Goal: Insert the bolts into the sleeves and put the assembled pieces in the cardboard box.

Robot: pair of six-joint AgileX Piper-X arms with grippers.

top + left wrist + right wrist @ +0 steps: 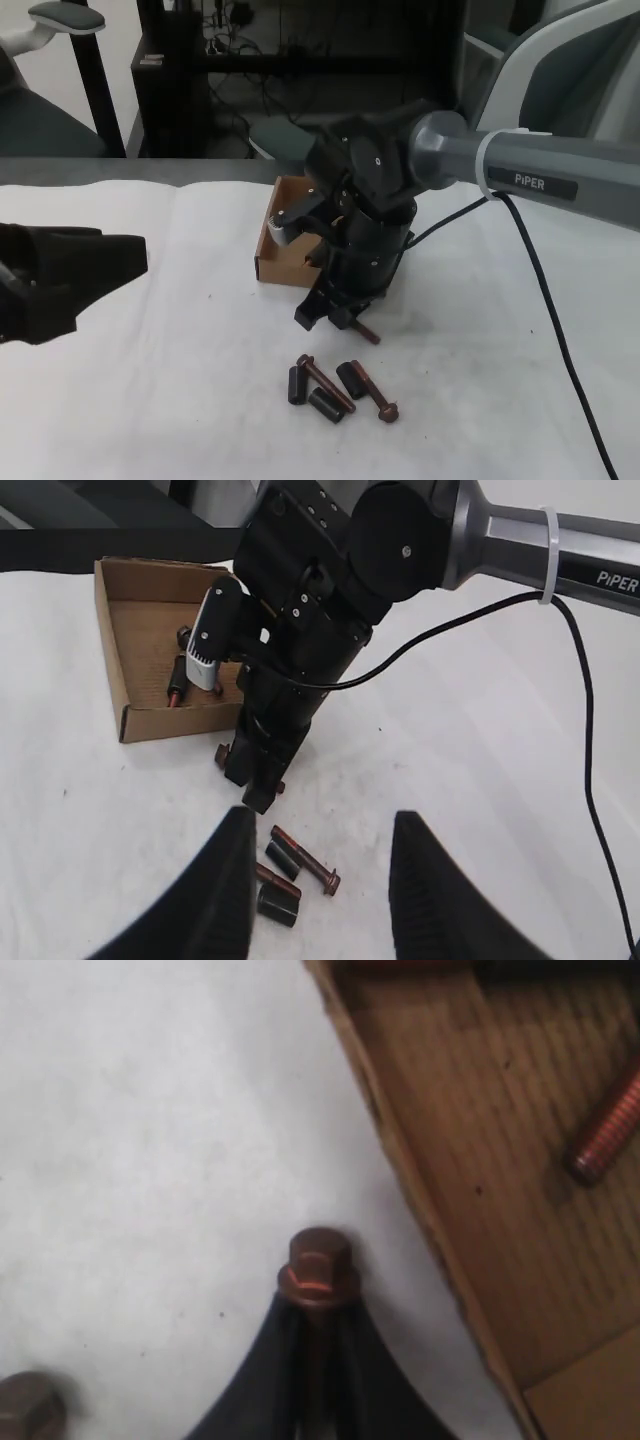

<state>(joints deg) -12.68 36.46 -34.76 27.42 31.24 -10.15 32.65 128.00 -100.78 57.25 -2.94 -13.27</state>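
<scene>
Cloth (150, 1110): bolt (318, 1265) in right tool (318, 1312) beside box (480, 1160)

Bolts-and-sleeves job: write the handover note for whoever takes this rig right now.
Grippers: the left gripper is open and holds nothing. The right gripper is shut on a held bolt, low over the white cloth beside the cardboard box.
Done: at least one boxed bolt lies inside; I cannot tell whether it is sleeved.
Loose: loose bolts and sleeves lie on the cloth, apart from the box.
Left: sleeve the held bolt, assemble the loose parts, box everything.
</scene>
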